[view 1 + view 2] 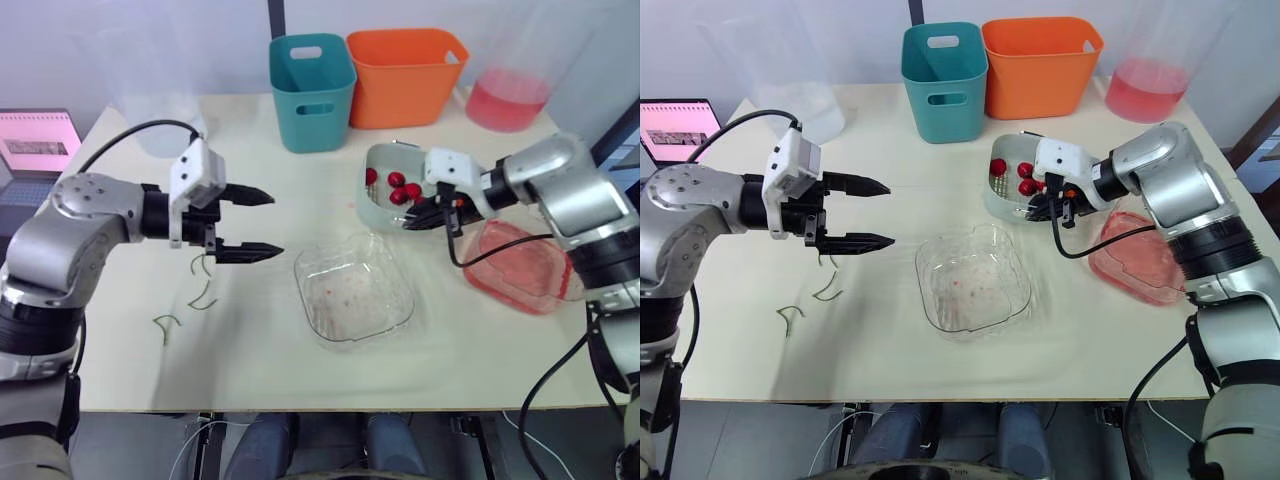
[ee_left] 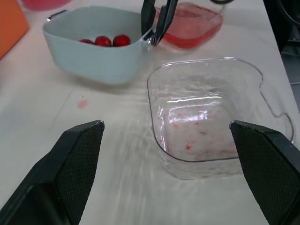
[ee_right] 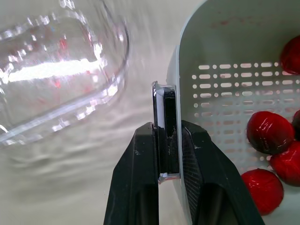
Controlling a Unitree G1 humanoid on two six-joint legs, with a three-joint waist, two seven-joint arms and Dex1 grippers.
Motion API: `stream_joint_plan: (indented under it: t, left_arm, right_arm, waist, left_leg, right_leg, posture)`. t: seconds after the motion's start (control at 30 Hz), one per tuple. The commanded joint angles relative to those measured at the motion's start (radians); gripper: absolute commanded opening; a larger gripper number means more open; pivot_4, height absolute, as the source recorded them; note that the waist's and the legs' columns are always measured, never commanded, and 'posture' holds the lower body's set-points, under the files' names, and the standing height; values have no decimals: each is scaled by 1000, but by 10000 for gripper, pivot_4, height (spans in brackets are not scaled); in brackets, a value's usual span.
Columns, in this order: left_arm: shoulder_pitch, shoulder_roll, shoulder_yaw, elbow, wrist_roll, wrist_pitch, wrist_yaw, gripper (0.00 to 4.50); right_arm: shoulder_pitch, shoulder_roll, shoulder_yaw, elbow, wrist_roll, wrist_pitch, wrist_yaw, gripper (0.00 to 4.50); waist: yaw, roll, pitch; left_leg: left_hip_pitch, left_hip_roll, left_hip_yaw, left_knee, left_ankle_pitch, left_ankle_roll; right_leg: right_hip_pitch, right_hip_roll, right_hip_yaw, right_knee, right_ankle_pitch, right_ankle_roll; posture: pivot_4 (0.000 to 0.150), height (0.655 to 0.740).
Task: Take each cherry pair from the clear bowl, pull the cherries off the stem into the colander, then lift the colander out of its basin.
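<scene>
Colander point(image 3: 225, 42) of red cherries point(image 3: 269, 132) is clamped at its rim by the right gripper point(image 3: 167, 136), while the left gripper point(image 1: 262, 224) is held spread near the clear bowl point(image 1: 352, 290).

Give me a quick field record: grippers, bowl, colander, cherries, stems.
left gripper: open, holding nothing, above the table, left of the bowl
right gripper: shut on the colander rim
bowl: no cherries inside, red smears only
colander: beside the basin, outside it
cherries: several, in the colander
stems: a few loose on the table near the left gripper
</scene>
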Motion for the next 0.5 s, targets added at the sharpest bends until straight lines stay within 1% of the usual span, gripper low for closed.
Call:
stream_joint_plan:
  t: [0.03, 0.2, 0.27, 0.3, 0.43, 0.47, 0.5]
  left_arm:
    - [20, 24, 51, -45, -20, 7, 14, 45000]
    - [38, 28, 59, -59, -25, 11, 26, 45000]
    - [39, 29, 58, -60, -26, 13, 29, 45000]
    - [38, 30, 57, -59, -26, 13, 30, 45000]
    - [35, 31, 55, -46, -23, 8, 28, 45000]
    - [33, 33, 56, -40, -23, 6, 25, 45000]
    - [31, 35, 59, -32, -23, 6, 23, 45000]
  right_arm:
    - [-35, 15, -8, 30, -51, -61, 13, 1878]
    - [-16, 42, -13, 67, -85, -86, 25, 1878]
    - [-18, 49, -21, 81, -93, -90, 26, 12242]
    - [-19, 51, -25, 86, -97, -91, 26, 15963]
    - [-24, 45, -49, 78, -100, -85, 30, 37214]
    - [-26, 37, -61, 67, -96, -80, 30, 41826]
    - [-28, 25, -80, 53, -87, -70, 30, 41826]
  waist:
    - [-2, 0, 0]
    - [-5, 0, 0]
    - [-4, 0, 0]
    - [-3, 0, 0]
    - [-3, 0, 0]
    - [-3, 0, 0]
    - [-3, 0, 0]
  left_leg:
    - [0, 0, 0, 0, 0, 0]
    - [0, 1, 0, 0, 0, 0]
    - [0, 1, 0, 0, 0, 0]
    - [0, 0, 0, 0, 0, 0]
    - [0, 0, 0, 0, 0, 0]
    - [0, 0, 0, 0, 0, 0]
    - [0, 0, 0, 0, 0, 0]
  right_leg:
    - [0, 0, 0, 0, 0, 0]
    - [-1, 1, 0, 1, 0, 0]
    - [-1, 1, 0, 1, 0, 0]
    - [-1, 1, 0, 1, 0, 0]
    - [-1, 0, 0, 1, 0, 0]
    - [-1, 0, 0, 1, 0, 0]
    - [-1, 0, 0, 1, 0, 0]
  posture:
    - [1500, 7400]
    - [1500, 7400]
    - [1500, 7400]
    - [1500, 7400]
    - [1500, 7400]
    - [1500, 7400]
    - [1500, 7400]
